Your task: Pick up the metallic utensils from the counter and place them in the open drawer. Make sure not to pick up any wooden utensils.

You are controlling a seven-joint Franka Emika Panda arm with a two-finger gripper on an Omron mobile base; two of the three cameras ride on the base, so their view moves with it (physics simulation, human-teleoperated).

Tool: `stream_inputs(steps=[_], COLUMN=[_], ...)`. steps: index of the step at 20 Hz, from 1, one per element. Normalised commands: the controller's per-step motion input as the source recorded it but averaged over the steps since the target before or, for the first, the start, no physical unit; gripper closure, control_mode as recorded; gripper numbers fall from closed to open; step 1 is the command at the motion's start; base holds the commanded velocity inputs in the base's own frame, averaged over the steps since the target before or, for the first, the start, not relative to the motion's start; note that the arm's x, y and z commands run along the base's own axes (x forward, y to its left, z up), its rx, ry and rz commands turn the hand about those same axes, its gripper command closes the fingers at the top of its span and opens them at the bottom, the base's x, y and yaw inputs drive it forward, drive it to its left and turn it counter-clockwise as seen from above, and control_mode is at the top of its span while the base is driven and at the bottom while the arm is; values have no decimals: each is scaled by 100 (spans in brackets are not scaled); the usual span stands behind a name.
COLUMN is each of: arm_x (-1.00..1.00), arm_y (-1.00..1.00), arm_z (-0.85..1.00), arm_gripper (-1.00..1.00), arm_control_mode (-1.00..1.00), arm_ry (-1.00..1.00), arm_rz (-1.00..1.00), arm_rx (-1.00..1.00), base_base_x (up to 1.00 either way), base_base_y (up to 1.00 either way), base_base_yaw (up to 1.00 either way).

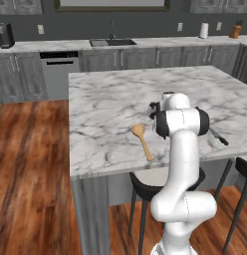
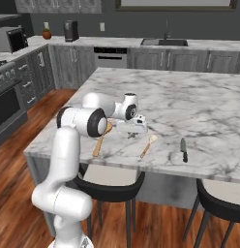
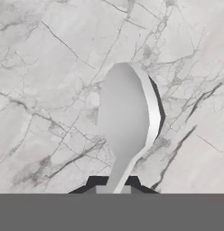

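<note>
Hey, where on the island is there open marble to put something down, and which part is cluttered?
The counter is bare across its far half, toward the sink side, and along its left end beyond the large wooden spoon. The near edge is crowded: the gripper shut on a silvery spoon, the smaller wooden spoon, then the knife.

Dark grey wall at back, framed window up top. Warm reddish-brown plank floor. Long worktop along the back wall with a sink and faucet — grey shaker cabinets below, a dishwasher with pale front. Black coffee machine at the left end, paper-towel roll and knife block at the right. Black stools tucked under the island. Stove and microwave on the left side — small potted plant nearby.
</note>
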Motion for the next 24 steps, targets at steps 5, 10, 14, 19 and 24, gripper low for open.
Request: stream_inputs(steps=[5, 10, 14, 19, 24], arm_x=[-75, -73, -59, -58, -34], arm_y=[16, 13, 19, 13, 15], arm_z=[10, 33, 36, 57, 71], arm_gripper=[100, 100, 100, 100, 100], arm_control_mode=[-100, -100, -100, -100, -100], arm_ry=[-34, -21, -16, -22, -19], arm_rz=[-1, -7, -7, -3, -2], arm_rx=[0, 0, 0, 0, 0], base_base_x=[0, 0, 0, 0, 0], base_base_y=[0, 0, 0, 0, 0], base_base_yaw=[0, 0, 0, 0, 0])
